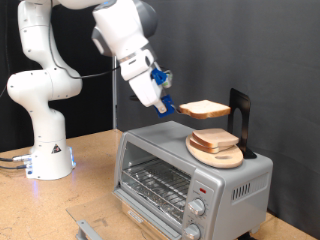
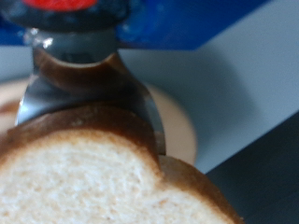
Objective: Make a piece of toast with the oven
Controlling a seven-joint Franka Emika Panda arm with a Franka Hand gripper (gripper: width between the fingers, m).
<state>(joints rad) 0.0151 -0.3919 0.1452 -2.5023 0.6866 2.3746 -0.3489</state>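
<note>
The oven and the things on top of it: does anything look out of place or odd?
Nothing looks spilled or damaged. The pincer holds a spatula with a slice of bread on it in the air above the oven, whose door is open. Two more slices lie stacked on a wooden plate on the oven's top.

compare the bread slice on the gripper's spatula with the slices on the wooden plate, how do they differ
The held slice is in the air, resting on a spatula held by the gripper, while the plate slices rest on the round wooden plate on top of the oven. The held slice lies roughly level, above and apart from the plate slices. The plate slices sit free, with nothing gripping them. All are pale bread with a tan-brown crust.
</note>
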